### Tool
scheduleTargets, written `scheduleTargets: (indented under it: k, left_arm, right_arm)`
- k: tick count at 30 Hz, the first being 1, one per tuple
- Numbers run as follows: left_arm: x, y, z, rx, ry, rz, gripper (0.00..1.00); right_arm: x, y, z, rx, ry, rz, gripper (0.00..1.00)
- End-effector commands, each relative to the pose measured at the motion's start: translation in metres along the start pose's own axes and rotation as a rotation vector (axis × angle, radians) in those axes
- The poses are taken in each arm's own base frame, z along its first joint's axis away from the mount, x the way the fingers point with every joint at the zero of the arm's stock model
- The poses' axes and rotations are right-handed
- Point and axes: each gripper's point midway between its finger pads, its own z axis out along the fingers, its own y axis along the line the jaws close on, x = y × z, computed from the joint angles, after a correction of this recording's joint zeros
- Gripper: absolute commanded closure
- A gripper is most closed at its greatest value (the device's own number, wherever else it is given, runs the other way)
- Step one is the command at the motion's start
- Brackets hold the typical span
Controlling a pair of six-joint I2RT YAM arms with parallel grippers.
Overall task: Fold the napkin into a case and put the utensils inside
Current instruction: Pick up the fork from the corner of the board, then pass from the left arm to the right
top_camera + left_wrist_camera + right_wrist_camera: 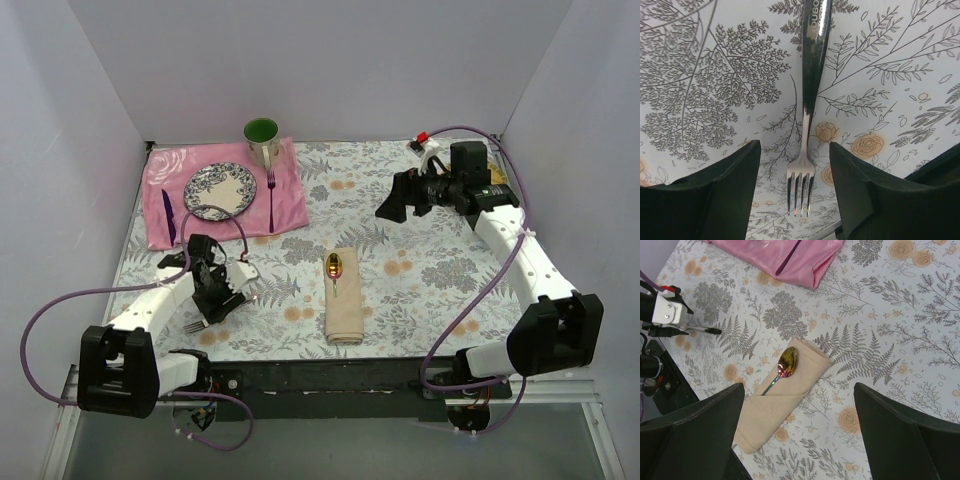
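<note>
**Napkin (343, 310) folded to a pocket, fork not inside**

The napkin lies as a narrow pocket near the front edge. The spoon (334, 268) is tucked in it, with the bowl out at the far end. To the left, the fork (810, 75) lies flat on the table (430, 270) between the parted fingers of the left gripper (794, 147), which do not touch it. Farther right, the right gripper (392, 205) hangs spread wide and holds nothing. At the far left lies a pink mat (290, 205) with a plate (220, 190).

The left arm (150, 310) and the right arm (525, 255) are wearing white shells with black joint blocks. A purple cable (35, 330) is running along each of the 2. The fingers (715, 200) are showing matte black, with blunt, wedge-like tips.
</note>
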Motion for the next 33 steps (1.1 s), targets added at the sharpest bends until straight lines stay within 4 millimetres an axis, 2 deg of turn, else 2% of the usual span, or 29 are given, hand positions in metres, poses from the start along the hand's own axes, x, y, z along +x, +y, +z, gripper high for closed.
scheduleTargets:
  k: [1, 3, 6, 7, 10, 11, 13, 16, 21, 25, 27, 31, 33]
  left_arm:
    - [0.004, 0.009, 0.014, -0.075, 0.005, 0.075, 0.45]
    - [0.004, 0.011, 0.020, -0.096, 0.005, 0.109, 0.47]
    - [0.003, 0.013, 0.026, -0.110, 0.010, 0.153, 0.55]
    - [0.003, 0.012, 0.028, -0.104, 0.016, 0.169, 0.69]
    - [-0.001, 0.010, 0.032, -0.097, 0.018, 0.238, 0.93]
    - [-0.007, 0.015, 0.033, -0.120, -0.002, 0.256, 1.00]
    - [-0.019, 0.017, 0.035, -0.131, -0.030, 0.303, 1.00]
    - [-0.053, 0.020, 0.030, -0.131, -0.113, 0.358, 1.00]
    - [-0.108, 0.026, 0.007, -0.167, -0.247, 0.512, 1.00]
    - [-0.137, 0.025, -0.013, -0.201, -0.335, 0.658, 1.00]
    - [-0.146, 0.021, -0.022, -0.203, -0.361, 0.739, 1.00]
    - [-0.182, 0.014, -0.056, -0.232, -0.488, 0.912, 1.00]
    - [-0.195, 0.003, -0.065, -0.197, -0.542, 0.981, 1.00]
  right_arm:
    - [-0.025, 0.000, -0.001, -0.001, -0.044, -0.033, 0.02]
    - [-0.028, -0.002, 0.001, -0.001, -0.042, -0.034, 0.01]
    - [-0.031, -0.005, 0.004, -0.002, -0.030, -0.030, 0.01]
    - [-0.030, -0.005, 0.005, -0.001, -0.025, -0.027, 0.01]
    - [-0.030, -0.005, 0.007, -0.017, -0.017, -0.021, 0.01]
    - [-0.029, -0.003, 0.009, -0.037, -0.012, -0.010, 0.01]
    - [-0.026, -0.001, 0.011, -0.058, -0.004, 0.002, 0.01]
    - [-0.019, 0.003, 0.016, -0.106, 0.015, 0.026, 0.01]
    - [-0.007, 0.015, 0.024, -0.196, 0.049, 0.088, 0.03]
    - [0.005, 0.029, 0.037, -0.265, 0.083, 0.098, 0.05]
    - [0.014, 0.043, 0.047, -0.318, 0.113, 0.098, 0.05]
    - [0.021, 0.075, 0.066, -0.442, 0.161, 0.085, 0.08]
    - [0.032, 0.094, 0.077, -0.518, 0.213, 0.093, 0.08]
